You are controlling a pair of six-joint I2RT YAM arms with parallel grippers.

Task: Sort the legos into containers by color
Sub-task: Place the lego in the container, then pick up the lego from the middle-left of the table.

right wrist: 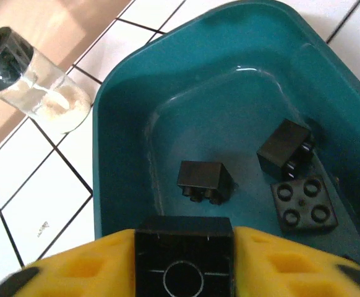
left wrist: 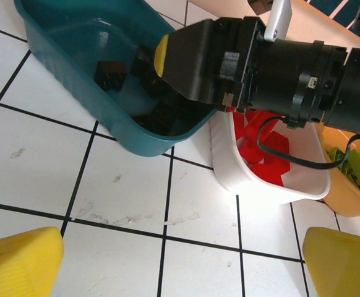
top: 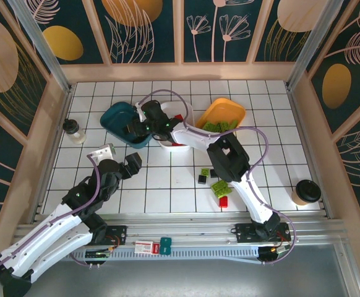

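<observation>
Top external: high above near edge, looks down and forward over whole tiled surface (top: 167, 185). Left wrist: low, close to surface, faces teal tub (left wrist: 75, 80) and white tub (left wrist: 260, 179) from short way off. Right wrist: very close, looks steeply down into teal tub. All three views share teal tub; top and left wrist views also share white tub.

No lettering is legible anywhere; print on the red-and-white card (top: 144, 247) is too small.
</observation>
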